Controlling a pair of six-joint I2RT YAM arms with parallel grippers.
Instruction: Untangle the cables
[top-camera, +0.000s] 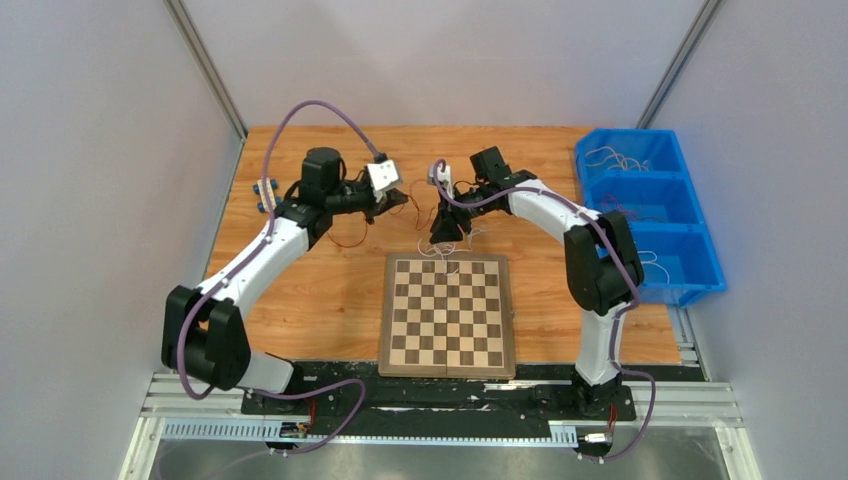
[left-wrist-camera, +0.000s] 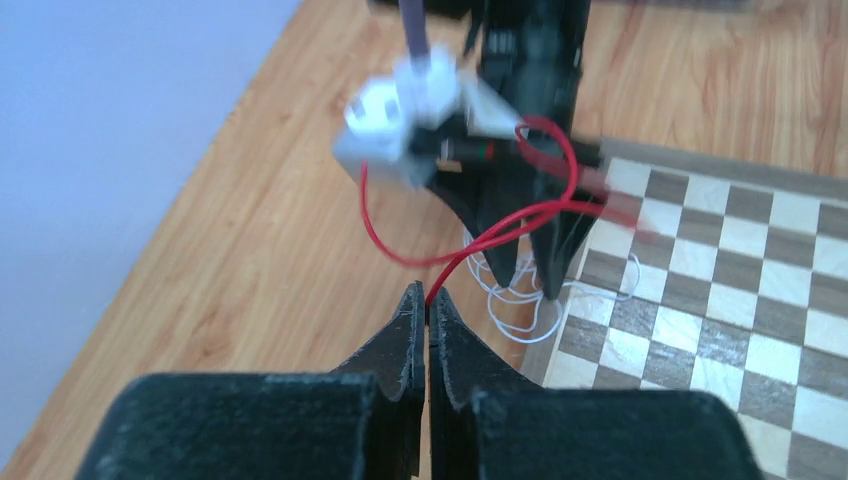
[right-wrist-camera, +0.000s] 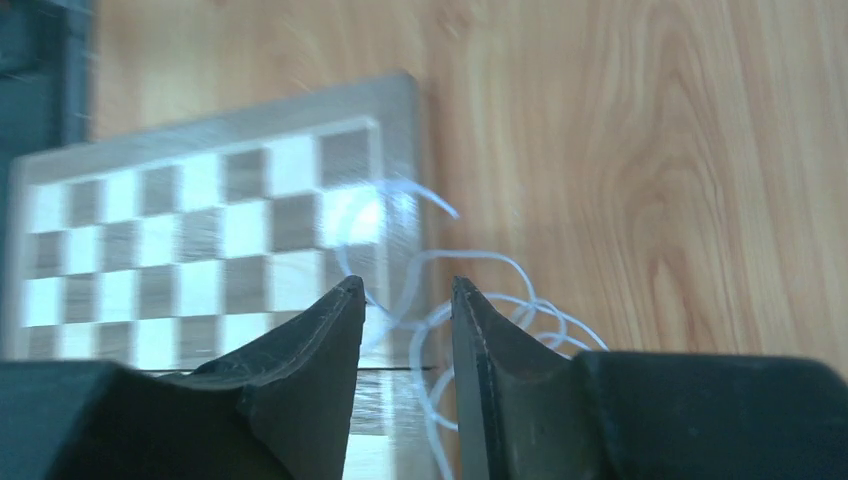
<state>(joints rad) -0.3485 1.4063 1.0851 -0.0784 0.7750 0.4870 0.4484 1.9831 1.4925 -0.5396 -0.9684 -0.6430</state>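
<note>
My left gripper (left-wrist-camera: 428, 296) is shut on a thin red cable (left-wrist-camera: 545, 205). The cable rises from the pinched tips and loops in the air in front of the right gripper. In the top view the left gripper (top-camera: 398, 200) sits behind the chessboard, and red cable (top-camera: 351, 241) hangs under it. My right gripper (right-wrist-camera: 405, 290) is open and points down over a small tangle of white cables (right-wrist-camera: 478, 300) at the board's far edge. Nothing is between its jaws. The left wrist view shows the right gripper (left-wrist-camera: 526, 282) just above the white cables (left-wrist-camera: 520, 310).
A wooden chessboard (top-camera: 447, 330) lies at the table's middle front, also in the left wrist view (left-wrist-camera: 720, 300) and the right wrist view (right-wrist-camera: 200, 230). A blue three-compartment bin (top-camera: 700, 250) at the right edge holds more thin wires. Grey walls enclose the table.
</note>
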